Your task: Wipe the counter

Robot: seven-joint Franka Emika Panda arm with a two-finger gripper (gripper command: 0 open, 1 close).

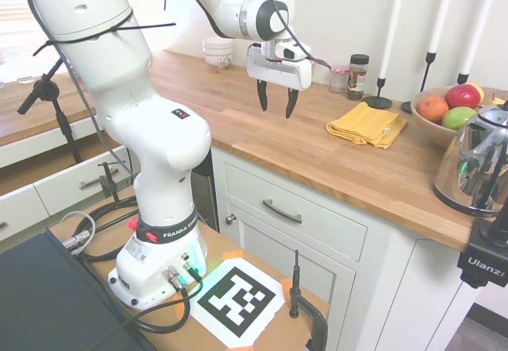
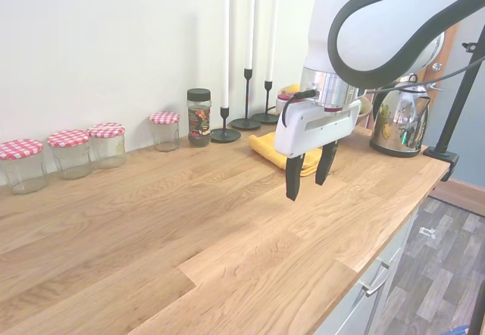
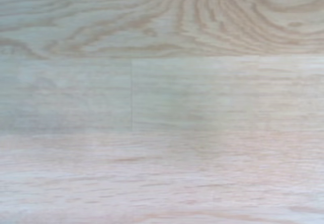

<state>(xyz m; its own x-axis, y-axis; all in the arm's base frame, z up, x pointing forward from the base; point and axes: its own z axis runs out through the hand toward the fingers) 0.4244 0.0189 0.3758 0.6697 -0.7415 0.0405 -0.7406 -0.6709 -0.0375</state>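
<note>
Fingers [image 1: 276,101] spread, seemingly clear of honey-brown wood-strip counter [image 1: 262,133].

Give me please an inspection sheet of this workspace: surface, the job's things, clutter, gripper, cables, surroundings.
Surface: the counter, honey-brown wood strips, looks dry and free of spills; the wrist view shows only bare grain.
Job's things: folded yellow cloth lying on the counter, not yet picked up.
Clutter: spice jar, four red-checked jars along the wall, three black candlesticks, fruit bowl, steel kettle, white bowls.
Gripper: the gripper hovers above the counter beside the cloth, fingers open, holding nothing.
Cables: black cable running along the arm, clear of the counter.
Surroundings: white panelled cabinets below, pale wall behind.
</note>
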